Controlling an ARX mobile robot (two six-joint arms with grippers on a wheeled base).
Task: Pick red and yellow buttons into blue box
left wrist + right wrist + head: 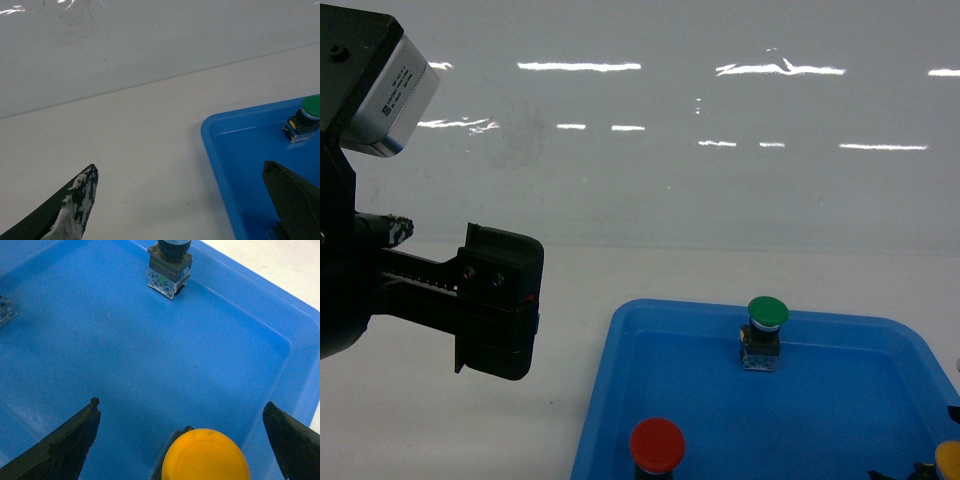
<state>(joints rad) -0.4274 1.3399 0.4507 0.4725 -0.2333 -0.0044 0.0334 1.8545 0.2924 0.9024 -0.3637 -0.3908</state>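
The yellow button [205,456] stands on the floor of a shallow blue tray [125,340], between the spread fingers of my right gripper [182,402], which is open and not touching it. In the head view the yellow button [950,458] shows only at the bottom right corner. The red button [657,443] stands near the tray's [840,400] front left. My left gripper [455,268] hangs open and holds nothing, above the table beside the tray's left rim [210,131]. The blue box is out of view.
A green-capped button [767,312] stands at the back of the tray, also in the left wrist view [311,107] and as a clear-based body [169,270] in the right wrist view. White table [130,140] surrounds the tray; a glossy white wall [640,150] rises behind.
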